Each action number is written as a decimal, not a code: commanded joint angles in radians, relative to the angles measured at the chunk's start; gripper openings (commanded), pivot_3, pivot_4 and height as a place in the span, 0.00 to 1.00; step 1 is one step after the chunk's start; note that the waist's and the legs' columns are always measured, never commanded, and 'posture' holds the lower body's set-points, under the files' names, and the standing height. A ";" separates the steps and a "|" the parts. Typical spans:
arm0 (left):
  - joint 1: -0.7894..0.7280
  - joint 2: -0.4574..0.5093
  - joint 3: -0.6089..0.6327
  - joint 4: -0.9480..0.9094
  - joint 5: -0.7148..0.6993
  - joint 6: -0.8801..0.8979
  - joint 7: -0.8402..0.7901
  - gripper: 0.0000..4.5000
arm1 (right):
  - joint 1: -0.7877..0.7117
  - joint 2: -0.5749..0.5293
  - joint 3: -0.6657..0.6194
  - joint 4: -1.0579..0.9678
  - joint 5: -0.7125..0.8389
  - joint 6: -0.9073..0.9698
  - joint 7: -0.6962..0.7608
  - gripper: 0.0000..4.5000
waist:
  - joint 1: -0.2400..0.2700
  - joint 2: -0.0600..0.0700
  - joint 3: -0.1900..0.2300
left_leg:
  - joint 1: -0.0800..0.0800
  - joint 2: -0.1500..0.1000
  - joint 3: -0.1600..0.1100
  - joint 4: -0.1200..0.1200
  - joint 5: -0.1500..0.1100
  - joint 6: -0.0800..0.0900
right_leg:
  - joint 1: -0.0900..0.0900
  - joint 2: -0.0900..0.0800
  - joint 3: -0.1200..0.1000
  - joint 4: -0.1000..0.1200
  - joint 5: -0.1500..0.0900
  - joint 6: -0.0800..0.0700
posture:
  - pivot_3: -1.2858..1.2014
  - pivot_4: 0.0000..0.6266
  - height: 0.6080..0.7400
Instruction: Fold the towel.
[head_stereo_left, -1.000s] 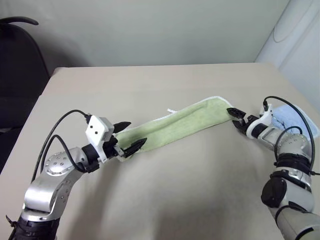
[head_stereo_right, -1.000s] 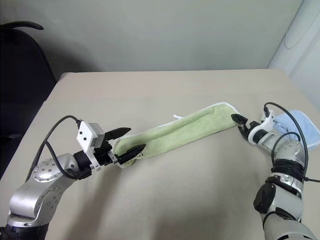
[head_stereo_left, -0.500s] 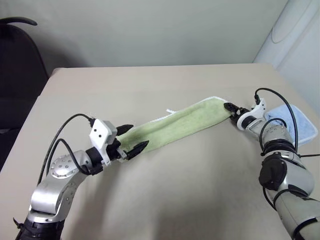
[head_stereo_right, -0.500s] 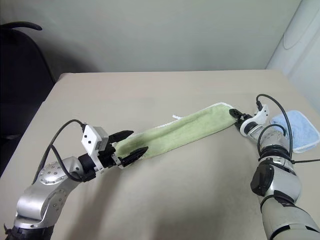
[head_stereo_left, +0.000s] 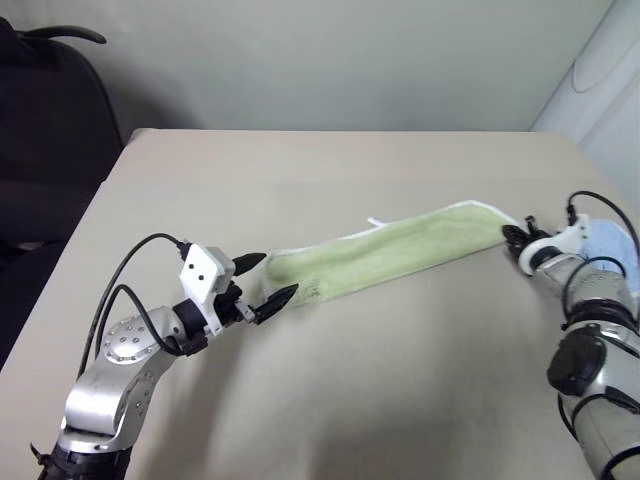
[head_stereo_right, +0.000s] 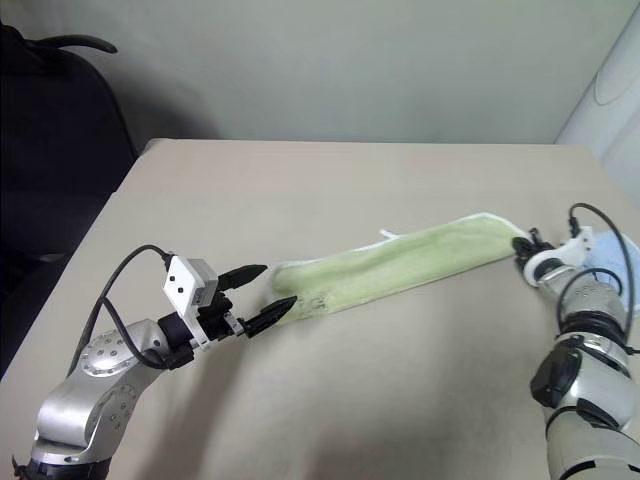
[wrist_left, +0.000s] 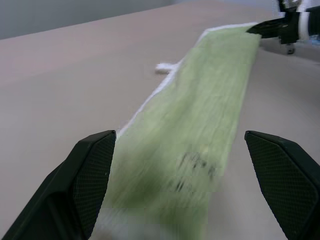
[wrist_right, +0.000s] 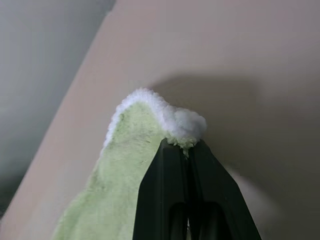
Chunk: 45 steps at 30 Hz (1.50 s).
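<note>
The light green towel (head_stereo_left: 400, 250) lies folded into a long narrow strip, slanting across the beige table (head_stereo_left: 330, 170). White edging runs along its far side and a dark logo (wrist_left: 195, 172) sits near its left end. My left gripper (head_stereo_left: 265, 278) is open, its two black fingers standing either side of the strip's left end without closing on it. My right gripper (head_stereo_left: 512, 236) is shut on the towel's right end, pinching the white-edged corner (wrist_right: 182, 127).
A light blue cloth (head_stereo_left: 612, 240) lies at the table's right edge, just behind my right wrist. A dark office chair (head_stereo_left: 50, 120) stands off the table's far left corner. A pale wall runs along the back.
My right gripper closed on the towel's right end and pulled it to the right, stretching the strip. The left gripper stayed open at the left end. The camera view shifted.
</note>
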 joint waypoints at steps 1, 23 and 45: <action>-0.025 -0.001 -0.010 0.002 0.010 -0.027 -0.012 1.00 | -0.011 -0.067 -0.006 -0.086 0.014 -0.008 0.029 0.01 | -0.007 0.001 0.000 | 0.000 0.000 0.000 0.000 0.000 0.000 | 0.000 0.000 0.000 0.000 0.000 0.000 | 0.52 0.24 1.00; -0.029 -0.033 -0.051 0.002 0.046 -0.044 -0.006 1.00 | 0.291 -0.125 0.906 -0.817 -0.588 -0.533 0.614 0.01 | -0.030 0.003 0.001 | -0.001 0.002 -0.001 0.001 0.000 0.000 | -0.001 0.003 0.000 0.000 0.000 0.001 | 0.52 0.24 1.00; 0.012 -0.142 0.058 -0.021 -0.189 0.152 0.135 1.00 | 0.263 -0.096 0.613 -0.802 -0.338 -0.296 0.620 0.43 | -0.022 0.002 0.001 | 0.002 0.002 0.001 0.000 0.005 -0.008 | 0.001 0.004 0.001 0.000 -0.001 0.001 | 0.52 0.24 1.00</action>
